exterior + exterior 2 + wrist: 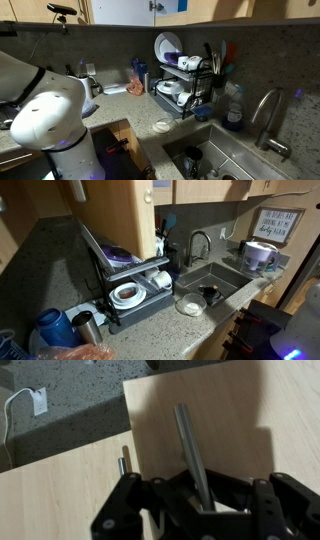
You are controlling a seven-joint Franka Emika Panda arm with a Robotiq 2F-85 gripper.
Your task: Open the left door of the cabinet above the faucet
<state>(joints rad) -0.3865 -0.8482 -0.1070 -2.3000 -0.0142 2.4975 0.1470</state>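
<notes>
In the wrist view my gripper [200, 495] is shut on the steel bar handle [186, 435] of a light tan cabinet door [235, 405]. That door stands out in front of its matching neighbour door [60, 495], which has its own small handle [124, 460]. In an exterior view the tan door [115, 215] hangs swung out above the dish rack, and a pale steel bar handle shows at its top left edge. The brushed-steel gooseneck faucet [266, 108] stands at the sink in both exterior views [198, 242], under the tan wall cabinet [205, 188].
A black dish rack [185, 88] with plates and bowls stands on the speckled counter beside the sink [215, 280]. My white arm [45, 115] fills the near left. A blue soap bottle [233, 108], a mug [258, 253] and a wall outlet [40, 402] are around.
</notes>
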